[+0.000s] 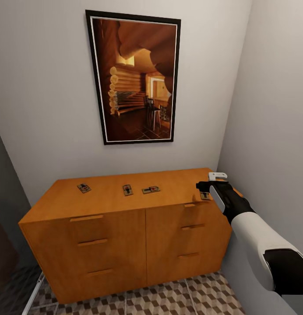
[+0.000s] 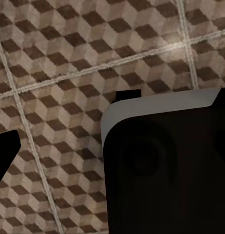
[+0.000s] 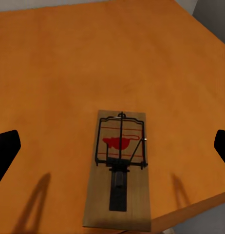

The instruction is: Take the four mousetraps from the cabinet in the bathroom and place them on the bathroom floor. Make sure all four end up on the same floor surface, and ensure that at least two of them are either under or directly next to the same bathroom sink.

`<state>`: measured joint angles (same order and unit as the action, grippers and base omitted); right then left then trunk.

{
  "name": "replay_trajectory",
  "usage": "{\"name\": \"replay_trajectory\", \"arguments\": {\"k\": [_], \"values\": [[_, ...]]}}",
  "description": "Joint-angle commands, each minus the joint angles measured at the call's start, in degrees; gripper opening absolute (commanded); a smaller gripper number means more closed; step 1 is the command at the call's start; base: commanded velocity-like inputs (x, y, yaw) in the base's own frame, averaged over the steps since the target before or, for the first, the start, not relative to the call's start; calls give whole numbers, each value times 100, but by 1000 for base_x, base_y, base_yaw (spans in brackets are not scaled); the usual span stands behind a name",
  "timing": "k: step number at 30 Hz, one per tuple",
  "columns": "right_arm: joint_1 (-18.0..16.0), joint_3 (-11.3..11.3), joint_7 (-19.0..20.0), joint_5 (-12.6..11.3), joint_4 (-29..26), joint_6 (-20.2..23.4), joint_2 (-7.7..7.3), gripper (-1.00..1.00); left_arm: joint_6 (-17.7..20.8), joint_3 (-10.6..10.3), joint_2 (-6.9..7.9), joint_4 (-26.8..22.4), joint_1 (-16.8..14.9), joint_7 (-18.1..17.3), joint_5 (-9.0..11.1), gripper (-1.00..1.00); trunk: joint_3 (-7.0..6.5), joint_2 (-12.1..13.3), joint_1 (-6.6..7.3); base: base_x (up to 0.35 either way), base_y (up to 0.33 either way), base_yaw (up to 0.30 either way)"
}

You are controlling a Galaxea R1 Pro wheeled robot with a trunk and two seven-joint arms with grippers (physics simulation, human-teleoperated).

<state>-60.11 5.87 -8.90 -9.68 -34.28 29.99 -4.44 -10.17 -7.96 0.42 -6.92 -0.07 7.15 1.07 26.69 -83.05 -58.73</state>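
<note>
- Because the nearest mousetrap [image 3: 119, 168] lies flat at the cabinet [image 1: 125, 245] top's edge, I hover my right tool [image 1: 205, 191] above it, spread wide.
- My left tool [image 2: 8, 151] hangs over the bathroom floor [image 2: 68, 58]; open or closed, I cannot tell.

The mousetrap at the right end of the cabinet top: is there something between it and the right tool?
Nothing visible does. In the right wrist view the mousetrap lies flat on the bare cabinet top near its edge, with open space between the tool's two fingertips. In the head view the right tool hovers right at it.
</note>
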Motion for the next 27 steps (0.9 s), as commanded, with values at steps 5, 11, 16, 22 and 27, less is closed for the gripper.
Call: {"name": "replay_trajectory", "arguments": {"k": [5,11,16,22,27], "values": [[-7,46,-50,-60,-8,23,-9,100,-11,-48,2,-2,-1,32,12,100,26,-3,0,0,0,0],[-2,46,-50,-60,-2,24,-9,100,-11,-48,2,-2,0,32,11,100,70,-3,0,0,0,0],[-1,46,-50,-60,-1,25,-9,100,-11,-48,2,-2,-1,32,11,100,111,-3,0,0,0,0],[-1,46,-50,-60,0,25,-7,100,-11,-48,2,-2,-1,32,11,100,162,-3,0,0,0,0],[-1,46,-50,-60,0,25,-9,100,-11,-48,2,-2,-1,32,11,100,205,-3,0,0,0,0]]}}
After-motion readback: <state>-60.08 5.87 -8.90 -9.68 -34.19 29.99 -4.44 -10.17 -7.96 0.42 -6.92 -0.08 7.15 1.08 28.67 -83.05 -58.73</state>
